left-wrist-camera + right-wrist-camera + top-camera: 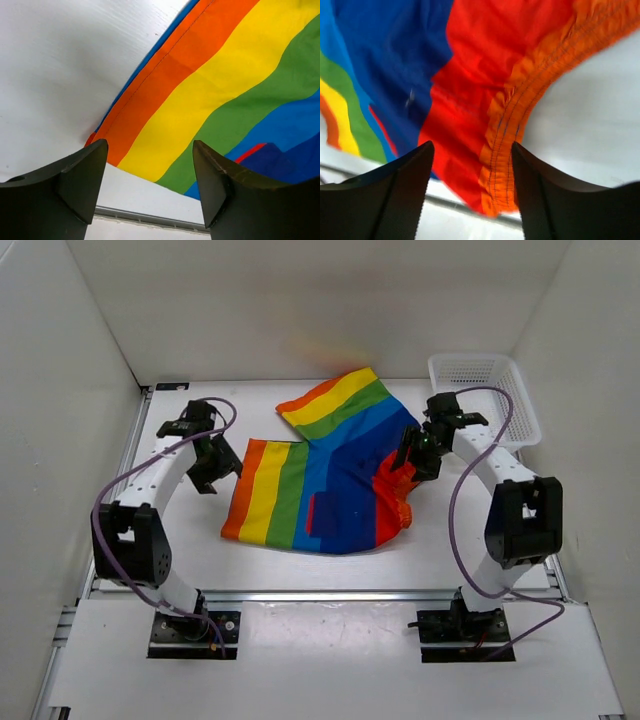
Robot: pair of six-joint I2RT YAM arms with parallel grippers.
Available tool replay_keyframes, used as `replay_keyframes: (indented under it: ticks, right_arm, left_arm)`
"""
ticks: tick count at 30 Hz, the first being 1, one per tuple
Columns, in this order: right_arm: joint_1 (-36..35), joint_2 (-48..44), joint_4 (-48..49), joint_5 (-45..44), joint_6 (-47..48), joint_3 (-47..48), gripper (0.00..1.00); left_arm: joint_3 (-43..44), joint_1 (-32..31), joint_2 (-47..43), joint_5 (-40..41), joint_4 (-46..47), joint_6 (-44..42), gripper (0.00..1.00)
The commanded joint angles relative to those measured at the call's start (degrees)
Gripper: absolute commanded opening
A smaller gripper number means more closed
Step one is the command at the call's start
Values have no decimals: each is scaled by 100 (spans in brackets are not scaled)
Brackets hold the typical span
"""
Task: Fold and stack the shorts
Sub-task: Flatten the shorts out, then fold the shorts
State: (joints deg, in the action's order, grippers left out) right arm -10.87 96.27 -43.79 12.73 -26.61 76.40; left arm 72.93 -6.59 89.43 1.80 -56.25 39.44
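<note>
The rainbow-striped shorts (320, 480) lie spread flat on the white table, one leg pointing left, the other toward the back. The gathered orange-red waistband (396, 495) is at the right, and a dark blue pocket (335, 515) shows near the front. My left gripper (212, 472) is open and empty, just left of the left leg's hem; its view shows the striped leg (210, 85) ahead. My right gripper (415, 462) is open above the waistband (510, 135), which lies between its fingers in the right wrist view.
A white mesh basket (500, 390) stands at the back right corner. White walls enclose the table on three sides. A metal rail (320, 593) runs along the table's near edge.
</note>
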Motion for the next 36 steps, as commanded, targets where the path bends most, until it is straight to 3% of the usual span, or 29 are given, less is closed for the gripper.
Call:
replay_keyframes:
  ticks: [1,6,11,16,19,23,24,27,36]
  right_arm:
    - [-29,-387,20,-296,130,254,69]
    - [-29,-2019,-41,-965,-159,-1176,70]
    - [-29,-3227,-95,-782,-607,-2488,63]
    - [-29,-4089,63,-414,-1178,-3726,63]
    - [-29,-4160,239,-193,-1337,-4166,65]
    - [-29,-3994,922,-8,-1540,-4475,69]
    - [-29,-3924,1055,-8,-1540,-4476,69]
    - [-29,-3546,1592,-8,-1593,-4476,66]
    - [-29,-2333,2128,-61,-1048,-3519,67]
  left_arm:
    - [293,9,-390,373,-87,-297,81]
    - [-532,61,-1251,207,-246,-297,74]
    - [-2085,61,-2034,-660,-106,141,71]
    - [-2915,-193,-1975,-1156,604,678,84]
    - [-2977,-194,-1632,-1104,791,732,84]
    - [-2512,-194,-851,-726,1019,679,65]
    - [-2285,-194,-709,-516,1019,627,45]
    - [-1845,-194,-261,-392,1019,433,10]
    - [-1229,-194,65,-321,967,327,10]
